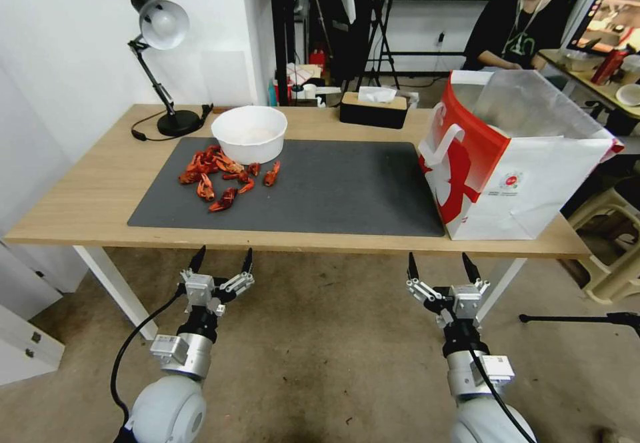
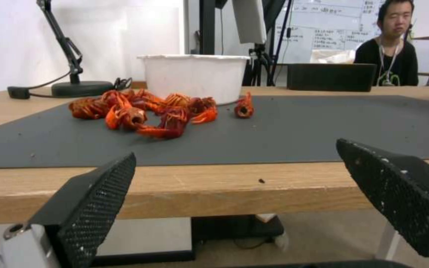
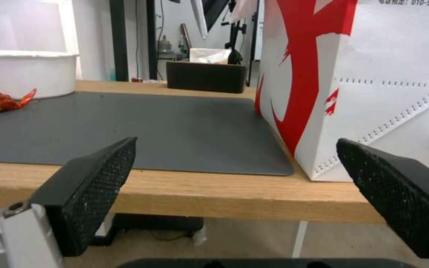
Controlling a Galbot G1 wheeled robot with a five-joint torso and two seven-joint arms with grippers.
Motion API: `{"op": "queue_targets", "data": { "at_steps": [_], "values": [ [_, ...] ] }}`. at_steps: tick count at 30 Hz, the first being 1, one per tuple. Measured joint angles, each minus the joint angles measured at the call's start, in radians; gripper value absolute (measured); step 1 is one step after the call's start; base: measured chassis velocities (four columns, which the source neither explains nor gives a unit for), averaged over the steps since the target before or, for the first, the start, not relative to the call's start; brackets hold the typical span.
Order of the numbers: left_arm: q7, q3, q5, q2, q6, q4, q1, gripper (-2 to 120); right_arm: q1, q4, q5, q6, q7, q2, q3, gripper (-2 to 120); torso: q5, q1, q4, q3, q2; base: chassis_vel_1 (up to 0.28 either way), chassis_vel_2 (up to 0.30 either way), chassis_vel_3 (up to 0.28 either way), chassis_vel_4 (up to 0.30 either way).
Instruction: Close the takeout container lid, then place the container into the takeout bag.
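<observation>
Left gripper [image 1: 223, 259] fingers spread | crayfish [image 2: 145, 111] | takeout bag [image 3: 373, 93] right

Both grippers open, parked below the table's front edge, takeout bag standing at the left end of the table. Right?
Not quite: the takeout bag stands at the table's right end, as the head view shows. The rest holds: left gripper and right gripper are open, below the front edge.
</observation>
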Motion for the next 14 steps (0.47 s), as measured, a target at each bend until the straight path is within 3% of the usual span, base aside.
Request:
{"op": "queue_targets", "data": {
  "at_steps": [14],
  "values": [
    [0.001, -0.004, 0.001, 0.001, -0.002, 0.000, 0.005, 100, -0.003, 0.005, -0.002, 0.000, 0.000, 0.002, -0.001, 100, -0.0001, 0.000, 0.0000, 0.000, 0.000, 0.000, 0.000, 0.000, 0.000]
  ]
}}
